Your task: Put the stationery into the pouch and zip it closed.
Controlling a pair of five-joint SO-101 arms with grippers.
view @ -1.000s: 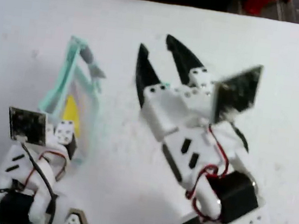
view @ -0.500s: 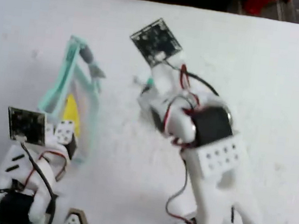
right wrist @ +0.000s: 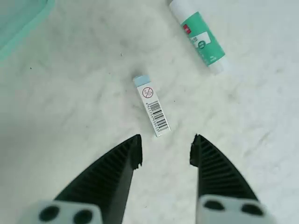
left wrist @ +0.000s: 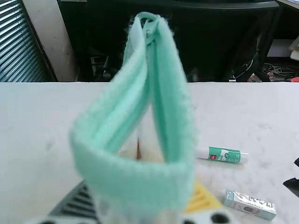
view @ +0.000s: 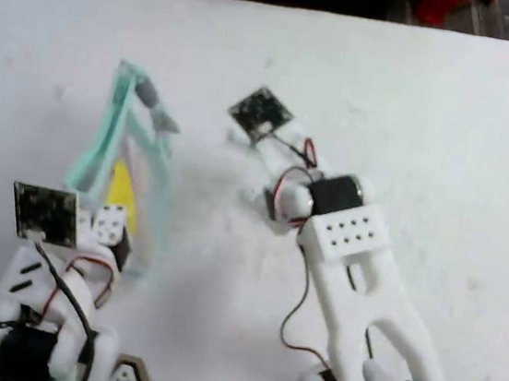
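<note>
Right pincer [right wrist: 164,142] hangs wide open and empty above the eraser [right wrist: 152,106]; eraser and glue stick [right wrist: 198,37] remain on the table [right wrist: 70,93], outside the unzipped pouch [left wrist: 140,179].

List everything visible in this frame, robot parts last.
pouch: one, mint-green zip band with clear sides, mouth open, on the left part of the table.
glue stick: one, white and green, lying on the table beside the pouch.
eraser: one, white barcoded sleeve with a pale blue end, flat on the table near the glue stick.
table: one, white, under everything.
left gripper: one, white with a yellow finger, at the near end of the pouch.
right gripper: one, black fingers open, just short of the eraser.
</note>
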